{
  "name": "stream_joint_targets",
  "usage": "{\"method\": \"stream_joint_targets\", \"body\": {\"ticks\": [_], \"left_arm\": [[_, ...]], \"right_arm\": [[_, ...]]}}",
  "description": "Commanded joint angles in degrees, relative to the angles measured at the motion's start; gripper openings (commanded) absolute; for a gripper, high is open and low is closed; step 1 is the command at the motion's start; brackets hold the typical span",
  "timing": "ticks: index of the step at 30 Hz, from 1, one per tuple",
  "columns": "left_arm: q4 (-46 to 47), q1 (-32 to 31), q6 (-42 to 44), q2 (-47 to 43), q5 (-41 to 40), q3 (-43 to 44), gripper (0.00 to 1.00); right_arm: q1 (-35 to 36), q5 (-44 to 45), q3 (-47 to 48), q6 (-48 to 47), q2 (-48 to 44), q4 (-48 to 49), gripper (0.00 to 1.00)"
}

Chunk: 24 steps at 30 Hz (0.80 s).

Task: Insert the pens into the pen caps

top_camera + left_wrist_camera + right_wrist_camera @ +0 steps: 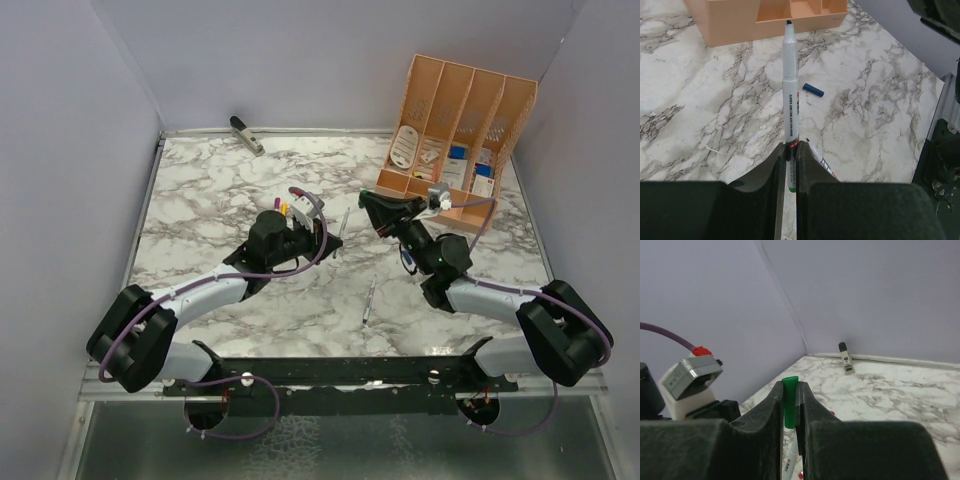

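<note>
My left gripper (333, 241) is shut on a silver-grey pen (790, 85) with a green end. It holds the pen near its back end, and the dark tip points towards the orange organizer. The grip shows in the left wrist view (791, 147). My right gripper (370, 203) is shut on the green cap (790, 400), which sticks out above the fingertips (791, 385). The two grippers face each other a short way apart over the table's middle. A blue cap (812, 90) lies on the marble. Another pen (368, 300) lies near the front.
An orange desk organizer (455, 140) stands at the back right. It also shows in the left wrist view (740, 25). A grey-black stapler-like tool (246, 134) lies by the back wall and shows in the right wrist view (845, 357). Grey walls close in the marble table (220, 190).
</note>
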Motion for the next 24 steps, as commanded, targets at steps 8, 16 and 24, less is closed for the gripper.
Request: {"method": "stream_joint_targets", "body": {"ticks": [8, 16, 24], "left_arm": [[4.3, -1.33, -0.04, 0.27, 4.38, 1.21, 0.0], [6.44, -2.05, 1.15, -1.67, 7.61, 0.92, 0.0], [9.14, -2.23, 0.61, -3.82, 7.88, -0.71, 0.0]], "right_arm": [[0.02, -5.61, 0.25, 4.94, 0.9, 11.57, 0.01], [0.04, -5.21, 0.67, 3.98, 0.58, 11.02, 0.01], [0.02, -4.08, -0.12, 3.13, -0.35, 10.11, 0.01]]}}
